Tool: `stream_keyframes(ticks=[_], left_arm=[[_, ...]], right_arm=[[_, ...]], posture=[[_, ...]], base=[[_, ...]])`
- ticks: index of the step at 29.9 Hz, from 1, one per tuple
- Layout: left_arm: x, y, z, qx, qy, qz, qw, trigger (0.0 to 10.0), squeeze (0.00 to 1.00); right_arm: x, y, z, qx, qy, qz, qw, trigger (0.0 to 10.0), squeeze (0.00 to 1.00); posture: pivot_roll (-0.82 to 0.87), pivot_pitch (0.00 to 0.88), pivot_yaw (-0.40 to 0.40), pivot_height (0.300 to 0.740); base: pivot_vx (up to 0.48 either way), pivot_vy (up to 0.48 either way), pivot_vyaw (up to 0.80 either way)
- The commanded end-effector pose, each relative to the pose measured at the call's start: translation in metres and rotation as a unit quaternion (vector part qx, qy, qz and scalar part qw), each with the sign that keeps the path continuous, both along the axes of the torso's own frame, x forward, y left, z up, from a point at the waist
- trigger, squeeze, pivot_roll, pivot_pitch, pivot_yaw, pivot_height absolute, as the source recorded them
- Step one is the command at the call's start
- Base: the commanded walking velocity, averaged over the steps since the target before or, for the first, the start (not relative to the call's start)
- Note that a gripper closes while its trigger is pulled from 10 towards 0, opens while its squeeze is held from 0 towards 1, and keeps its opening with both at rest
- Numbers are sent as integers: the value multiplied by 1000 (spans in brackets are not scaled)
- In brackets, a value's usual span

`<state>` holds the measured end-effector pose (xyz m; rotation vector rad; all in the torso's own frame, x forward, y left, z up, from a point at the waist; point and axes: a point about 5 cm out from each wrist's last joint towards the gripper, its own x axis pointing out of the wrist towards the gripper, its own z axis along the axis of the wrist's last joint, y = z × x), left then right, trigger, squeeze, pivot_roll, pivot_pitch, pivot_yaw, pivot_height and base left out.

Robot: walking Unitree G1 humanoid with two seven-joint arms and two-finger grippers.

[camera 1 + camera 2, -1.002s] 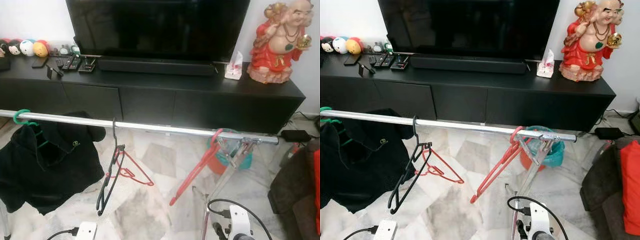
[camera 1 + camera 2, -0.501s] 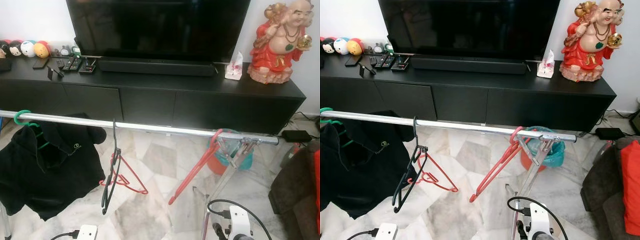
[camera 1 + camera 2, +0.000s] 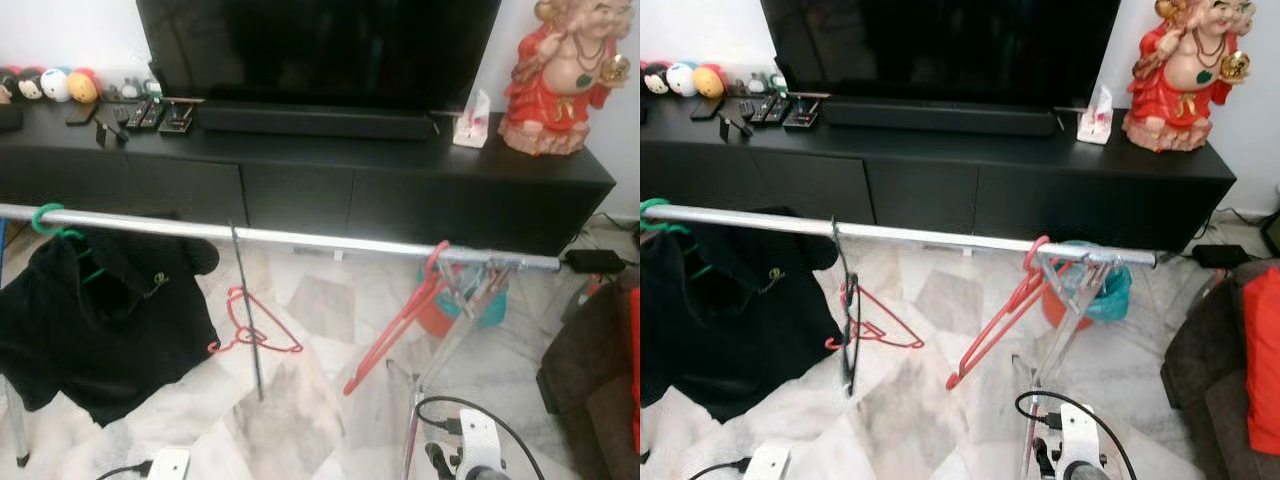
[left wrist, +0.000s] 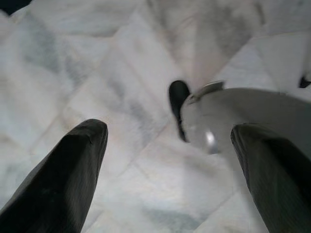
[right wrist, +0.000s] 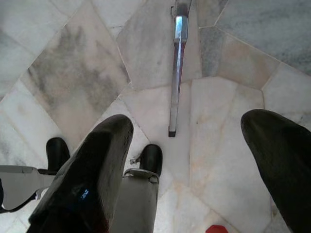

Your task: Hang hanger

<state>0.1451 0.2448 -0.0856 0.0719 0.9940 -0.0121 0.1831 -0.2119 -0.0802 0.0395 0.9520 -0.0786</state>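
A silver clothes rail (image 3: pixel 330 241) runs across in front of me. A black hanger (image 3: pixel 246 310) hangs from it near the middle, seen edge-on. Beside it is a small red hanger (image 3: pixel 256 335); I cannot tell whether it hangs or lies on the floor. Another red hanger (image 3: pixel 398 322) hangs tilted near the rail's right end. At the left end a green hanger (image 3: pixel 44 218) carries a black shirt (image 3: pixel 95 320). Both arms hang low. My left gripper (image 4: pixel 167 128) and right gripper (image 5: pixel 187 119) are open over the marble floor, holding nothing.
A black TV console (image 3: pixel 420 190) with a TV, remotes and a red statue (image 3: pixel 560 85) stands behind the rail. The rack's slanted legs (image 3: pixel 455 335) and a teal bin (image 3: pixel 1110 290) are at right, beside a dark seat (image 3: pixel 590 370). A cable (image 3: pixel 440 408) lies on the floor.
The black hanger has swung and turned until it shows edge-on, with the small red one shifting beside it. The camera has tilted a little, so the whole scene sits slightly higher.
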Motion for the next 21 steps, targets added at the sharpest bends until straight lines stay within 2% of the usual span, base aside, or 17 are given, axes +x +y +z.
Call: stream_keyframes(ticks=[1, 3, 6, 11, 17, 20, 21], left_arm=[[-7, 5, -2, -2, 12, 6, 1000, 10000, 0], [-11, 15, 1, 2, 14, 11, 1000, 10000, 0], [-14, 22, 2, 4, 15, 14, 1000, 10000, 0], [-15, 24, 2, 5, 18, 15, 1000, 10000, 0], [-7, 12, 0, 3, 17, 13, 1000, 10000, 0], [-1, -2, -2, -2, 15, 6, 1000, 10000, 0], [-1, -2, -2, -2, 15, 6, 1000, 10000, 0]], right_arm=[[-1, -1, 0, 1, 0, -7, 1000, 10000, 0], [-1, -1, 0, 1, 0, -6, 1000, 10000, 0], [-1, -1, 0, 1, 0, -6, 1000, 10000, 0], [-1, -1, 0, 0, 0, -6, 1000, 10000, 0], [0, -1, 0, 1, 0, -7, 1000, 10000, 0], [0, -1, 0, 1, -1, -8, 1000, 10000, 0], [0, -1, 0, 1, -1, -8, 1000, 10000, 0]], posture=[[0, 5, -11, 740], [4, 4, -13, 740], [4, 4, -13, 740], [3, 3, -14, 740], [2, 4, -13, 740], [2, 3, -12, 740], [2, 3, -12, 740]], base=[[-270, 0, 0], [-268, 0, 0], [-264, 0, 0], [-260, 0, 0], [-261, 0, 0], [-262, 0, 0], [-262, 0, 0]])
